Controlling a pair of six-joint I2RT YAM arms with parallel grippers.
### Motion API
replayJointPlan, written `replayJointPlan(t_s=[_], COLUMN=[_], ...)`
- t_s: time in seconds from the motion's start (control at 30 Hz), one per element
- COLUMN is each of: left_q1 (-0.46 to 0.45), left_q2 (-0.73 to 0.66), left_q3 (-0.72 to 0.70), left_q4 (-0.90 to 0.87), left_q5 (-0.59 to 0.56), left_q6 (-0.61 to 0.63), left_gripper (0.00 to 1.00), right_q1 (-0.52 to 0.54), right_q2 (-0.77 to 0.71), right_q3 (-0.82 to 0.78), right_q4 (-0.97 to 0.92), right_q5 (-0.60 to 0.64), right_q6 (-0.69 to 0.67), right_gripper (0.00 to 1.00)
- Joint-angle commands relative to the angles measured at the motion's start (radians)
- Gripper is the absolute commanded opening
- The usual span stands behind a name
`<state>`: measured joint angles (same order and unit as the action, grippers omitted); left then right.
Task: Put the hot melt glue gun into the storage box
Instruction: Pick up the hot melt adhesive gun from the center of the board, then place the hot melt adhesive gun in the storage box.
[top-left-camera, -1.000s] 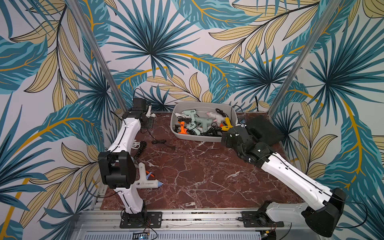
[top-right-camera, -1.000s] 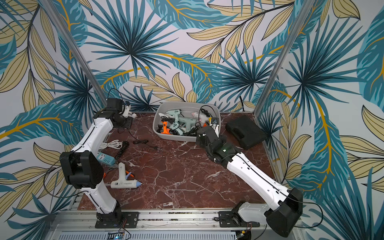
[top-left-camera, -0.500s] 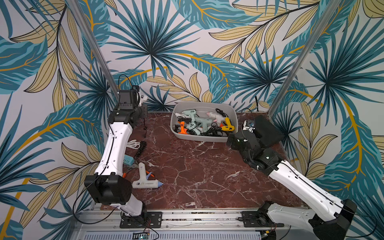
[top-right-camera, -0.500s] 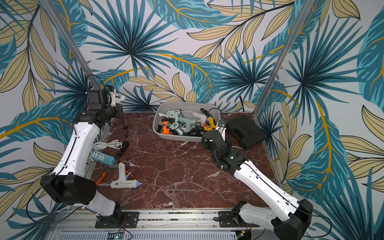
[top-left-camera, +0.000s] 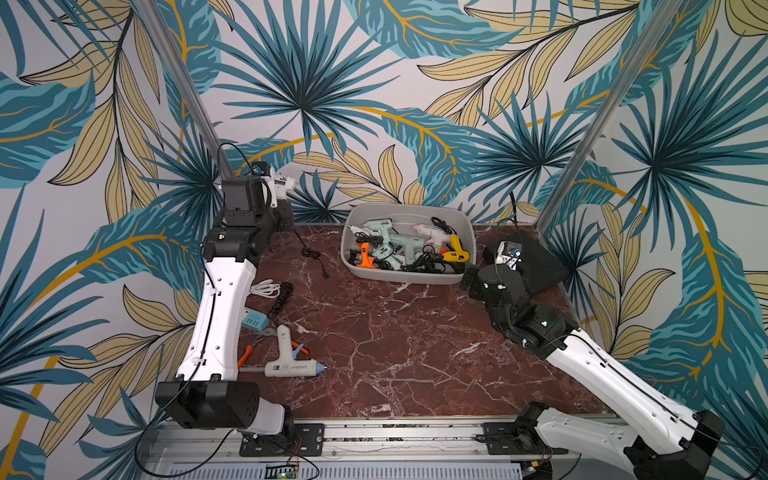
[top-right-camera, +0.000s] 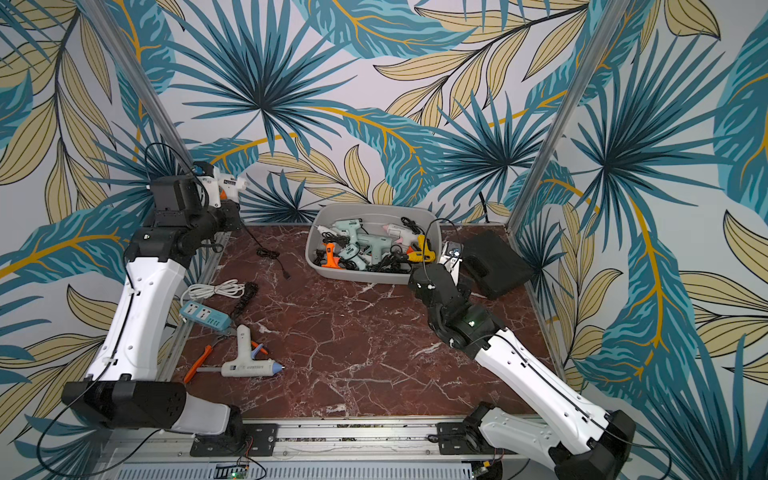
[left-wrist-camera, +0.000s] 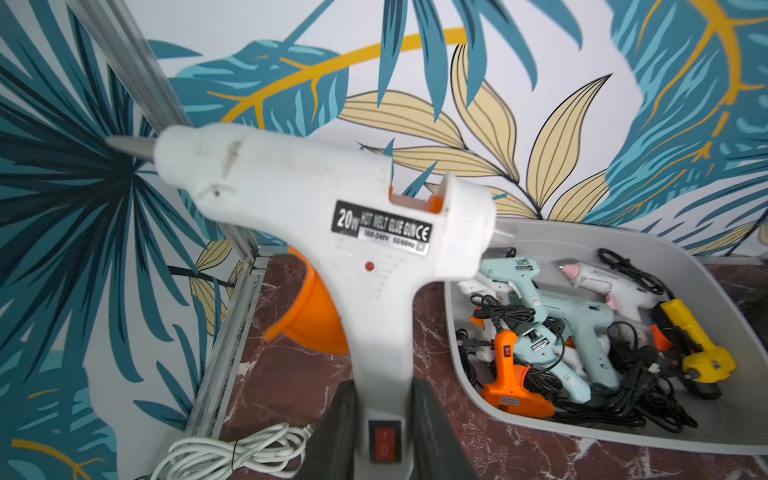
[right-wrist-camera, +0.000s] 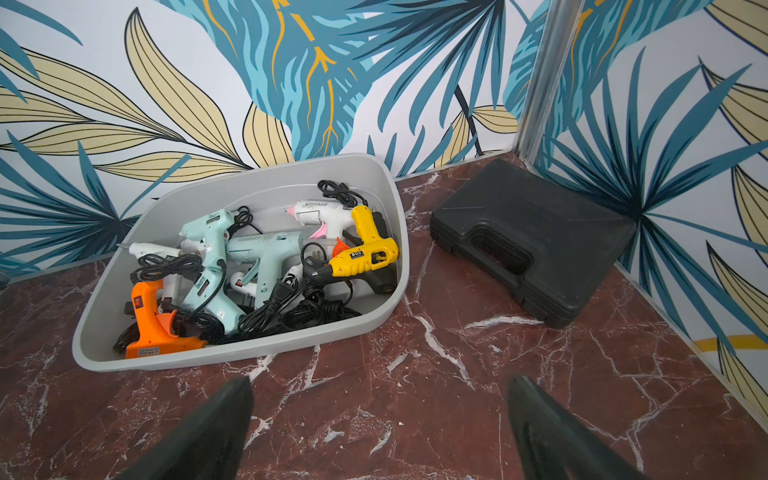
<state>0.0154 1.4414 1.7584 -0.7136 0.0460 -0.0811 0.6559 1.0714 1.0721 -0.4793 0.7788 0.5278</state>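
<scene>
My left gripper (left-wrist-camera: 384, 415) is shut on the handle of a white hot melt glue gun (left-wrist-camera: 332, 232) with an orange trigger. It holds the gun high at the back left corner, seen in both top views (top-left-camera: 282, 183) (top-right-camera: 224, 183). The gun's black cord (top-left-camera: 311, 252) trails down to the table. The light grey storage box (top-left-camera: 399, 275) (top-right-camera: 353, 275) (right-wrist-camera: 232, 353) stands at the back middle with several glue guns and cords inside. My right gripper (right-wrist-camera: 380, 399) is open and empty, well above the table just in front of the box's right end (top-left-camera: 469, 279).
A second white glue gun with a blue tip (top-left-camera: 291, 362) lies front left beside orange-handled pliers (top-left-camera: 248, 354). A blue power strip (top-left-camera: 254, 320) and a coiled white cable (top-left-camera: 266, 287) lie by the left edge. A black case (top-left-camera: 538, 262) sits back right.
The left arm has lifted the white glue gun up from the table's back left corner. The right arm has drawn back from the box toward the right.
</scene>
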Motion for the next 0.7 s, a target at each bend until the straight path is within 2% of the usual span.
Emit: replayJointPlan(t_s=[0.0, 0.23, 0.67], left_q1=[-0.020, -0.057, -0.139], left_q2=[-0.036, 0.009, 0.195], left_q3=[0.061, 0.188, 0.487], left_q4=[0.077, 0.094, 0.127], left_q5=[0.052, 0.091, 0.147], left_q6=[-0.042, -0.073, -0.139], left_gripper=[0.00, 0.00, 0.00], right_q1=[0.001, 0.002, 0.001], right_q2=[-0.012, -0.010, -0.017], right_q3=[-0.024, -0.034, -0.050], right_q4=[0.015, 0.015, 0.005], right_q5=[0.046, 0.045, 0.045], right_q6=[0.003, 0.005, 0.028], right_gripper=[1.00, 1.00, 0.99])
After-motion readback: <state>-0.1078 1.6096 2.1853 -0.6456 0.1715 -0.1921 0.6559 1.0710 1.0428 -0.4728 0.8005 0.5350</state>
